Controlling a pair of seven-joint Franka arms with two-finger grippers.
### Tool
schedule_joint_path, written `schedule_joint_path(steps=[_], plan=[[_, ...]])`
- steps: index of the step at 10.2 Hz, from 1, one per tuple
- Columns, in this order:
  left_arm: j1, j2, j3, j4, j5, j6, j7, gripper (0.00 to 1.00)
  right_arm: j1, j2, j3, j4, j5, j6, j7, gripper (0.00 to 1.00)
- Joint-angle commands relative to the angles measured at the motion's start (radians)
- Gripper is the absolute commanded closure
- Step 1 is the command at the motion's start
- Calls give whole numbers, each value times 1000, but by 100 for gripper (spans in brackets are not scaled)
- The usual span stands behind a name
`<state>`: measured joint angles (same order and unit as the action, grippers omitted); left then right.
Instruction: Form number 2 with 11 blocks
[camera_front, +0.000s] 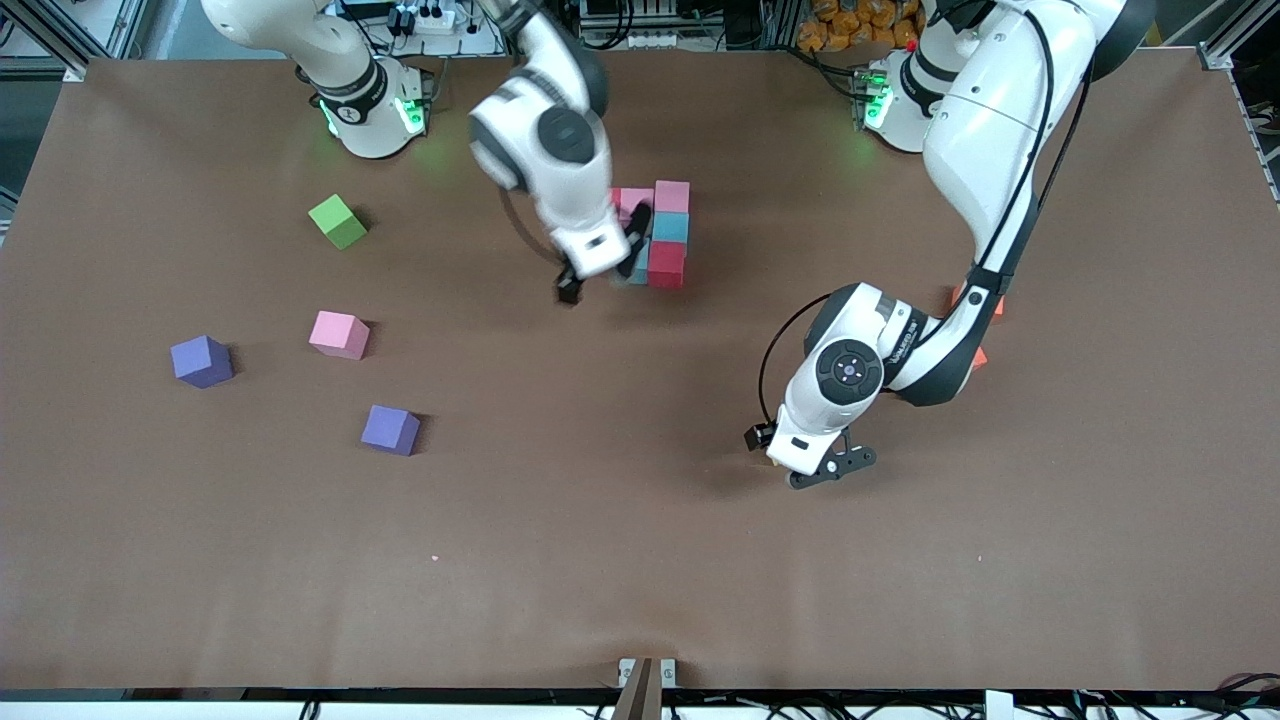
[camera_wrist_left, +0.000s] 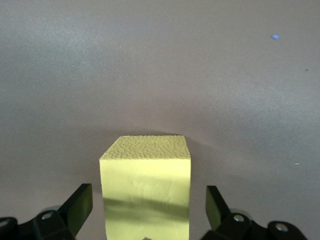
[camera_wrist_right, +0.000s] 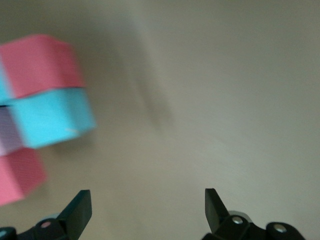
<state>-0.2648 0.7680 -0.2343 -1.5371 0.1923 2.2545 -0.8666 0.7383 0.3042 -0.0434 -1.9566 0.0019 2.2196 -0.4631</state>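
Blocks in pink (camera_front: 672, 196), teal (camera_front: 670, 227) and red (camera_front: 666, 265) sit clustered mid-surface beside the right pincer (camera_front: 598, 283), whose fingers stand wide and empty well above the brown surface (camera_front: 640, 560). Toward the left arm's end, the left pincer (camera_wrist_left: 147, 207) straddles a yellow block (camera_wrist_left: 146, 187), its fingers spread wide either side without touching.
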Motion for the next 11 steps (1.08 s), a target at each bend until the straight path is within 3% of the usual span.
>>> schedule_joint_path(steps=[1,2,5,7,11], plan=[[-11,11,12,18,-11,0,21,23,-196,6,11,62,15,-24,-51,0],[-11,11,12,18,-13,0,21,40,-276,13,11,86,15,-24,-49,0],[-11,-2,10,18,-20,-3,6,55,-471,111,13,178,20,-21,-40,0],[-13,-25,-13,17,-28,-18,-43,56,-523,162,13,234,21,-23,-8,0],[-10,-49,-188,17,-24,-49,-456,56,-550,243,13,257,21,-12,335,0]])
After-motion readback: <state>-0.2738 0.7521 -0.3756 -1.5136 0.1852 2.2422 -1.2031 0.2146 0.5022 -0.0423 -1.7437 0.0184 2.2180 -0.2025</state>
